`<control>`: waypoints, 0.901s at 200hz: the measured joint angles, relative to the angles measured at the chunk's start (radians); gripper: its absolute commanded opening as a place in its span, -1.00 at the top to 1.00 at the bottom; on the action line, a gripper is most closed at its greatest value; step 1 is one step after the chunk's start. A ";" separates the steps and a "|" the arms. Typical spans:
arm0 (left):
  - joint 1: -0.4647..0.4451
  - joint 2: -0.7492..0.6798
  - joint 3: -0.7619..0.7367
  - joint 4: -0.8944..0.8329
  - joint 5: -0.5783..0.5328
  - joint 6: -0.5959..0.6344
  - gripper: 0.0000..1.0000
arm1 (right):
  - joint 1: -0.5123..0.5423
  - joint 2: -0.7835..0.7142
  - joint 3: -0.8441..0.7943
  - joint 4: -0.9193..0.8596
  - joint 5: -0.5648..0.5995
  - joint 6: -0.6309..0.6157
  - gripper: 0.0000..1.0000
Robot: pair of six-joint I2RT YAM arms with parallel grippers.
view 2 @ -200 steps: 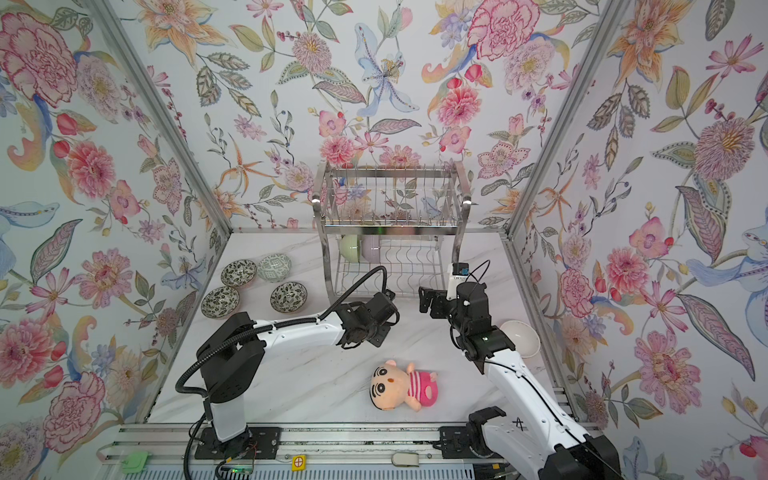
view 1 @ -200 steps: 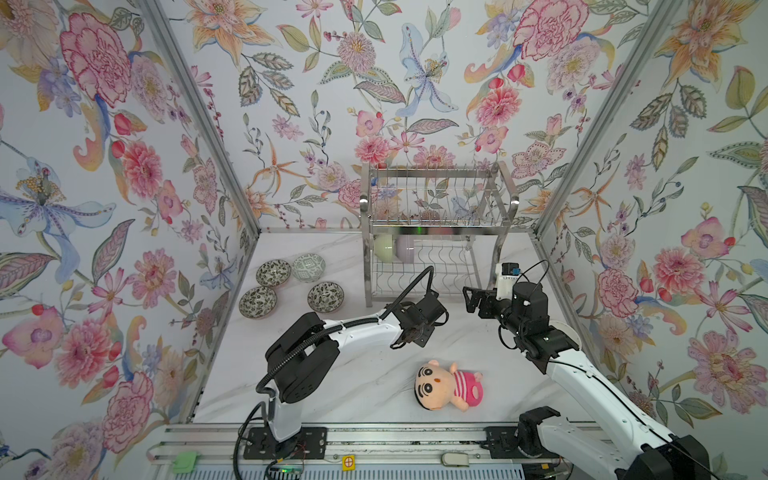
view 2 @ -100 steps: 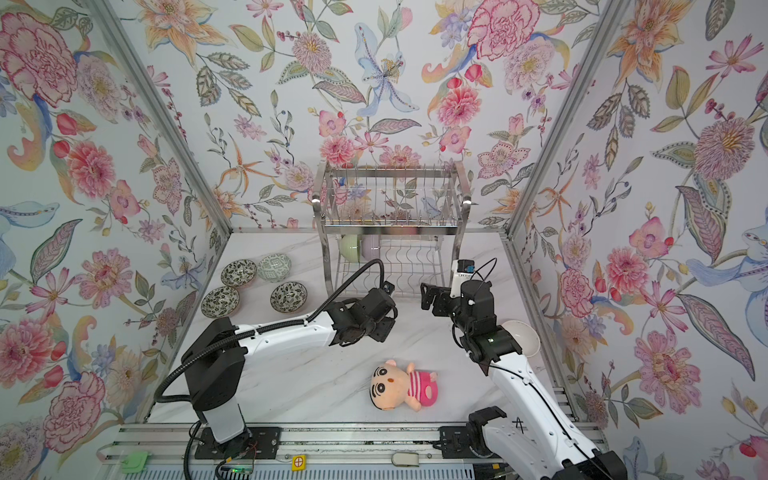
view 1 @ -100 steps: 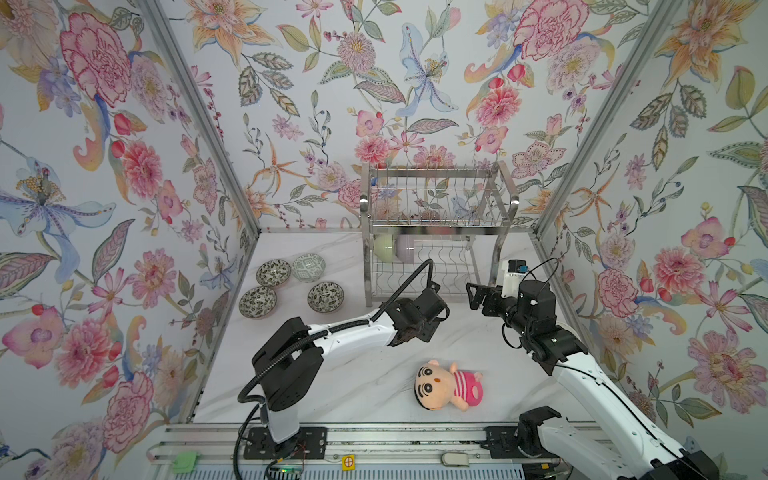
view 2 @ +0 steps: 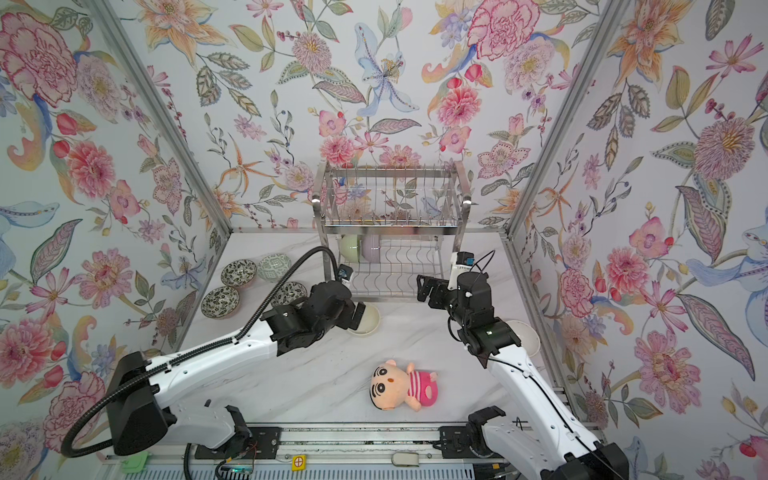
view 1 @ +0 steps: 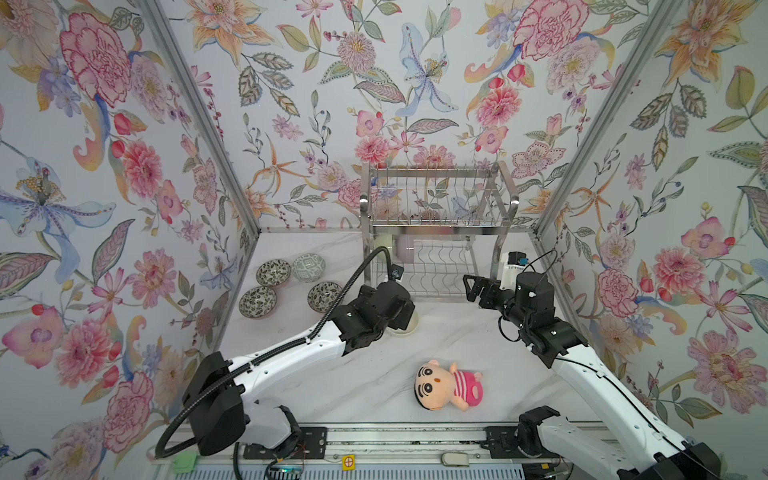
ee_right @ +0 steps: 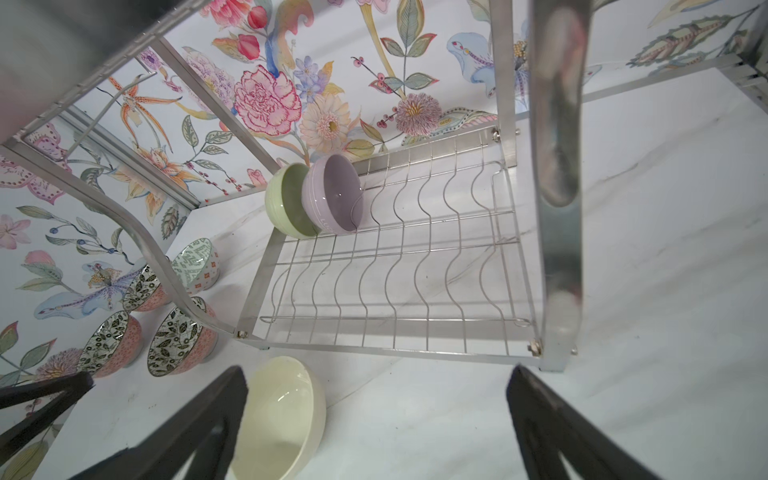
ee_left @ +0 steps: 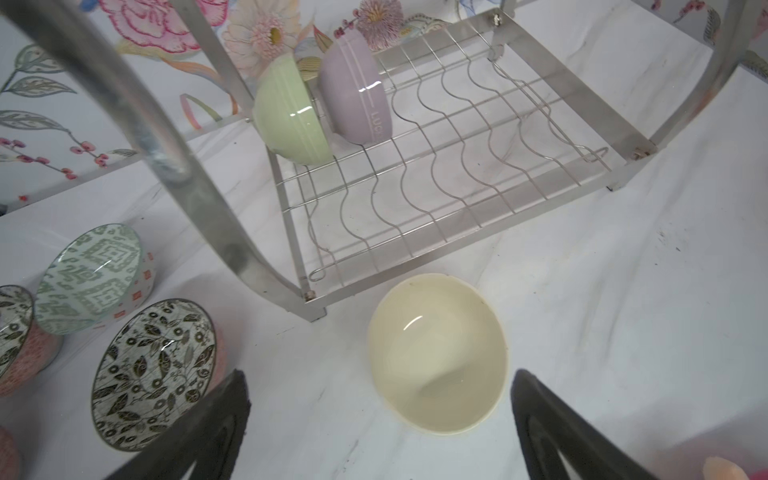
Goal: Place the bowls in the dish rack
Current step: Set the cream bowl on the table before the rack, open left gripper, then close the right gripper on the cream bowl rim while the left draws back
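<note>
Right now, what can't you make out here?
- Cream bowl: in both top views, partly covered by the left arm.
- Left claw: fingers cut off by the wrist view's bottom edge.
- Pale bowl beside the right arm: arm covers most; outside colour unknown.
- Rack top tier: wires blend into wallpaper; contents unclear.

Cream bowl (ee_left: pixel 436 353) sits upright before dish rack (view 1: pixel 440 227).

Cream bowl (view 1: pixel 409 328): partly covered by the left arm (view 1: pixel 365 318) in both top views. Pale bowl (view 2: pixel 530 338): partly behind the right arm (view 2: pixel 490 332). Patterned bowl (ee_left: pixel 10 336): cut by the frame edge. Rack leg (ee_right: pixel 557 166): near, blurred.
</note>
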 measured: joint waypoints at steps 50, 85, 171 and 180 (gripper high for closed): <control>0.286 -0.235 -0.266 0.119 0.246 -0.039 -0.99 | 0.232 0.179 0.088 -0.001 0.109 0.002 -0.98; 0.427 -0.294 -0.401 0.163 0.422 -0.084 -0.99 | 0.375 0.369 0.177 -0.008 0.185 0.002 -0.98; 0.596 -0.343 -0.576 0.281 0.683 -0.207 -0.99 | 0.578 0.754 0.438 -0.094 0.299 -0.032 -0.89; 0.602 -0.343 -0.582 0.288 0.694 -0.215 -0.98 | 0.585 0.777 0.457 -0.105 0.305 -0.035 -0.82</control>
